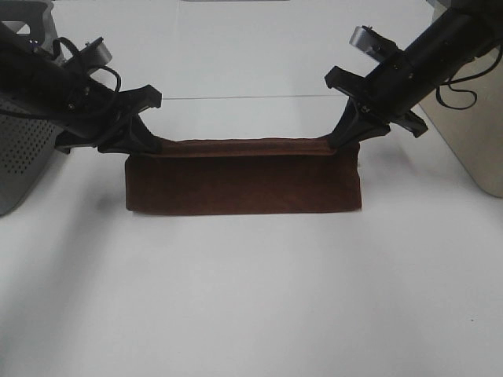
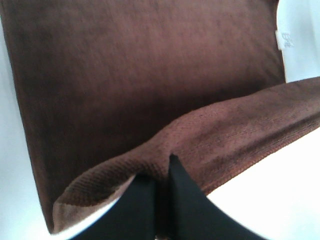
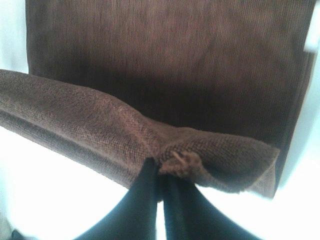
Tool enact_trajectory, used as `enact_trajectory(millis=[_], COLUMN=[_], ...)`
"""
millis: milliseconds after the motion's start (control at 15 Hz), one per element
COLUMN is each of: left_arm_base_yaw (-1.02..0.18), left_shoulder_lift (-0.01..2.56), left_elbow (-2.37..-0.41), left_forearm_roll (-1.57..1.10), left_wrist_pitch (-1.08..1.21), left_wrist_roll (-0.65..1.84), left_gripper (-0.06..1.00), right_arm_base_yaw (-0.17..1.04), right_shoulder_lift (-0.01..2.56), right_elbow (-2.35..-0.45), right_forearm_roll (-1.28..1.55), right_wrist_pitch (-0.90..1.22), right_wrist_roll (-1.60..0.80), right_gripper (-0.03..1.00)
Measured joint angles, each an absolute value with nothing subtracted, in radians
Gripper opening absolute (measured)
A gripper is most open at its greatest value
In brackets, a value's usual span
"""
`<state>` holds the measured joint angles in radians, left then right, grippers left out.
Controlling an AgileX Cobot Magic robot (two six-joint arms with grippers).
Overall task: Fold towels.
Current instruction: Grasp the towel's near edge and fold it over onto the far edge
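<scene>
Tabletop white, runs right up to the camera. Towel hangs mid-table over it, dark reddish-brown terry, long side across the view.

Towel state:
- near part hangs down from the lifted edge
- far edge is lifted off the surface, stretched as a straight band between the two claws
- small white tag shows at one corner of the hanging part, left wrist view

Left gripper: jaws pressed together, pinching the raised hem at the towel's left end. Cloth bunches up over the black fingertips.

Right gripper: same, jaws clamped on the right end of the raised edge, a puckered fold of fabric right at the tips.

Both arms angle down and inward from the far corners.

Outboard: grey perforated basket at the left edge, beige box at the right edge, both apart from the towel.
</scene>
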<state>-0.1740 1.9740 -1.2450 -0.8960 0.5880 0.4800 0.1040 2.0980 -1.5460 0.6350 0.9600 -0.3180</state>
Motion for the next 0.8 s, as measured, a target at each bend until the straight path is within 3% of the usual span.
enact_trajectory(millis=[333,800], left_arm_base_yaw=[-0.174,-0.175], left_shoulder_lift=[2.177,2.248], left_elbow=[-1.437,-1.507], left_forearm_roll=[-0.877,-0.877], left_wrist_pitch=[0.536,0.474], left_wrist_roll=[0.479,0.478], left_gripper=[0.01,0.02], right_arm_base_yaw=[0.104,0.105], right_shoulder_lift=[2.301,2.385], right_elbow=[-1.800,-1.826], right_forearm_roll=[0.611,0.619], right_wrist_pitch=[0.947,0.838], right_wrist_roll=[-0.317,-0.317], right_gripper=[0.03,0.06])
